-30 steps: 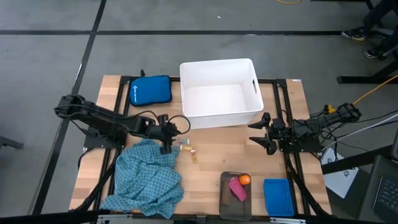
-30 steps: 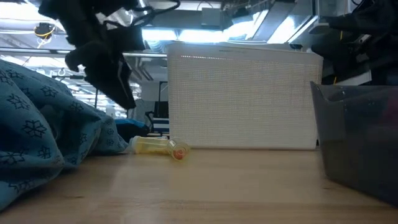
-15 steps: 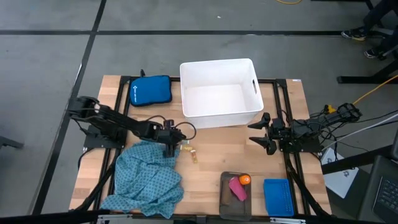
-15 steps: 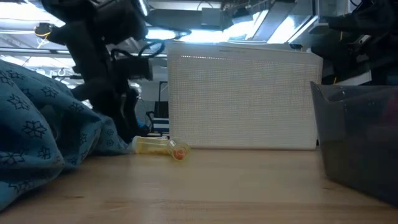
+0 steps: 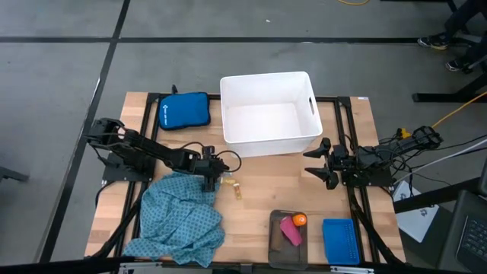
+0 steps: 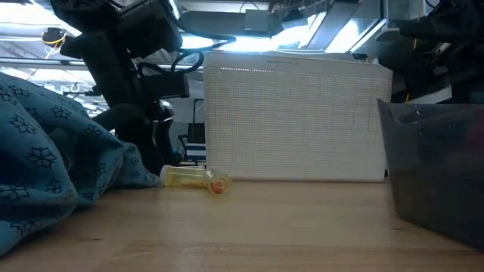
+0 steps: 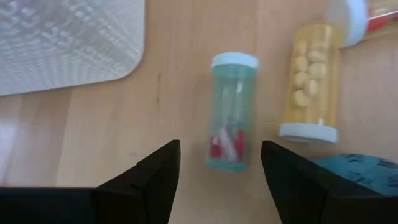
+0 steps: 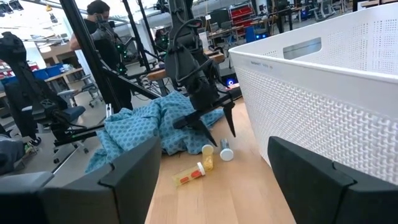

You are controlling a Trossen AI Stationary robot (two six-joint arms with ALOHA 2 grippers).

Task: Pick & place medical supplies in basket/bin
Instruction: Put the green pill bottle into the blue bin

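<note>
My left gripper (image 5: pixel 211 181) is open, low over the table just past the far right corner of the teal dotted cloth (image 5: pixel 181 217). In the left wrist view its fingers stand on either side of a clear teal vial (image 7: pixel 231 112) that lies on the wood, apart from it. A yellow pill vial (image 7: pixel 309 84) lies beside that one, and a third vial (image 7: pixel 367 15) lies farther off. The pink piece (image 5: pixel 291 230) and the orange piece (image 5: pixel 299 220) lie in the dark-grey tray (image 5: pixel 275 243). My right gripper (image 5: pixel 323 161) is open and empty at the table's right side.
The white tub (image 5: pixel 270 112) stands at the far middle of the table, close behind the vials. A royal-blue zip pouch (image 5: pixel 184 111) lies to its left. The small blue ribbed basket (image 5: pixel 340 241) sits at the near right beside the tray. Bare wood lies between the vials and the tray.
My left gripper has gone a little toward the table's right edge and down, from above the cloth's corner to low over the vials. The cloth and the vials have stayed where they were.
</note>
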